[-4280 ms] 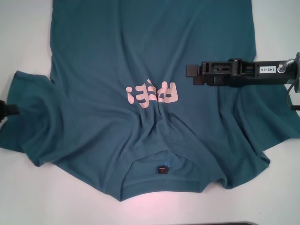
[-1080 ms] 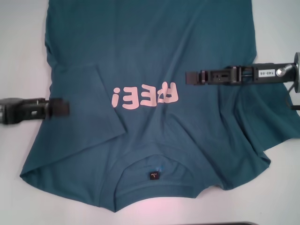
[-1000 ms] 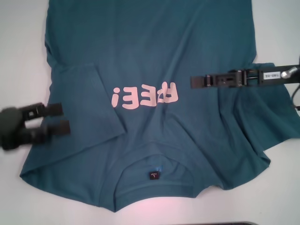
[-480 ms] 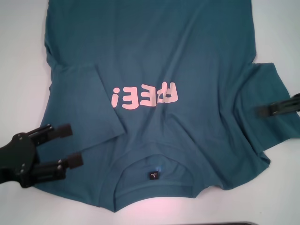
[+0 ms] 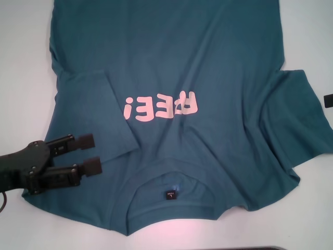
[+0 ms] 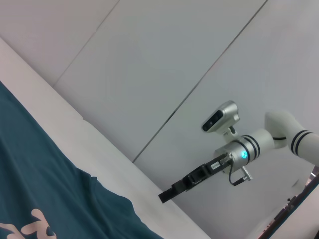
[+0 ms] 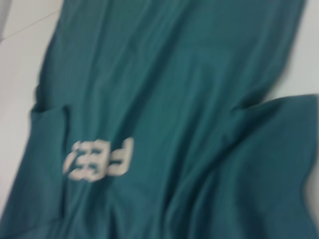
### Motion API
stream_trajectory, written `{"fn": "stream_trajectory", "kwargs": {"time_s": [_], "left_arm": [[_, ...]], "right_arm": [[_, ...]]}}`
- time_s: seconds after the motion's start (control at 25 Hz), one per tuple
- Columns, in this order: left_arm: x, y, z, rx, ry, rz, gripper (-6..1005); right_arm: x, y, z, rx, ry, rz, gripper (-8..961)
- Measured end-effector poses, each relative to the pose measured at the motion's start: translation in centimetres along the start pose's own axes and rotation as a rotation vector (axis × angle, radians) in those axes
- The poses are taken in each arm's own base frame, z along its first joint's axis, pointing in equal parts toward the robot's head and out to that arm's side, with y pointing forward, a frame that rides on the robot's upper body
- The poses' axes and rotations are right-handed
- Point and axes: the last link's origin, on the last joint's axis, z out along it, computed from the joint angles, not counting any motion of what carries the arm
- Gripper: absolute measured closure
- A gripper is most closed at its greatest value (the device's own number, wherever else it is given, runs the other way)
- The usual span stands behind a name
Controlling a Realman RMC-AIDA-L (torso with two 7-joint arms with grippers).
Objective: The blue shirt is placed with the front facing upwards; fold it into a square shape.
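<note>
While I'm watching the head view, the shirt (image 5: pixel 182 78) is lying front up on the white bench (image 5: pixel 21 47), collar toward the robot, pink lettering (image 5: pixel 161 107) mid-chest and the black neck label (image 5: pixel 170 195) showing inside the collar. Left sleeve (image 5: pixel 91 112) is lying folded in over the body, its hem reaching the first letter. Right sleeve (image 5: pixel 299 120) is spreading outward, rumpled, not folded.

Left hand (image 5: pixel 89 153) is sitting over the shirt's near-left shoulder area, fingers (image 5: pixel 86 140) apart, nothing between them; can't tell if the pads are touching the cloth. Arm is coming in from the left edge over bare bench.

Right hand (image 5: pixel 328 100) is showing only as a dark sliver at the right edge, off the shirt; can't tell whether it's parted or together. Left wrist view is catching it farther off (image 6: pixel 172 193), raised above the bench edge. Right wrist view is looking down on the shirt (image 7: pixel 164 99) and the lettering (image 7: pixel 99 159).
</note>
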Motion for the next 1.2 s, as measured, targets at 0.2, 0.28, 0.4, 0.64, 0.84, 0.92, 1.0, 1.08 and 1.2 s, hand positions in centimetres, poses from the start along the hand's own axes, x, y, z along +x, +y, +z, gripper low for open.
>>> {"fn": "stream_trajectory", "kwargs": {"time_s": [0.2, 0.28, 0.4, 0.64, 0.84, 0.92, 1.0, 1.08, 1.2], "left_arm": [[0.0, 0.0, -0.1, 0.007, 0.014, -0.007, 53], [-0.1, 0.0, -0.2, 0.008, 0.017, -0.010, 53], [-0.1, 0.1, -0.2, 0.009, 0.019, -0.012, 53], [-0.1, 0.0, -0.2, 0.017, 0.030, -0.013, 52], [0.0, -0.1, -0.4, 0.023, 0.054, -0.018, 52], [0.0, -0.1, -0.4, 0.023, 0.055, -0.019, 52], [0.0, -0.1, -0.4, 0.023, 0.056, -0.019, 52], [0.0, -0.1, -0.5, 0.024, 0.056, -0.020, 52], [-0.1, -0.1, -0.5, 0.026, 0.057, -0.021, 52]], "right_arm": [[0.0, -0.9, 0.6, 0.042, -0.018, 0.015, 100], [-0.1, -1.0, 0.9, 0.058, -0.014, 0.005, 100], [-0.5, -1.1, 1.4, 0.084, -0.011, -0.015, 100], [-1.0, -1.2, 2.3, 0.125, 0.001, -0.047, 100], [-1.2, -1.0, 3.1, 0.136, 0.004, -0.065, 100], [-1.3, -1.0, 3.4, 0.141, 0.000, -0.067, 100], [-1.3, -1.0, 3.6, 0.143, -0.002, -0.071, 100], [-1.4, -0.9, 3.7, 0.147, -0.001, -0.078, 100], [-1.5, -1.0, 3.8, 0.157, -0.003, -0.082, 100]]}}
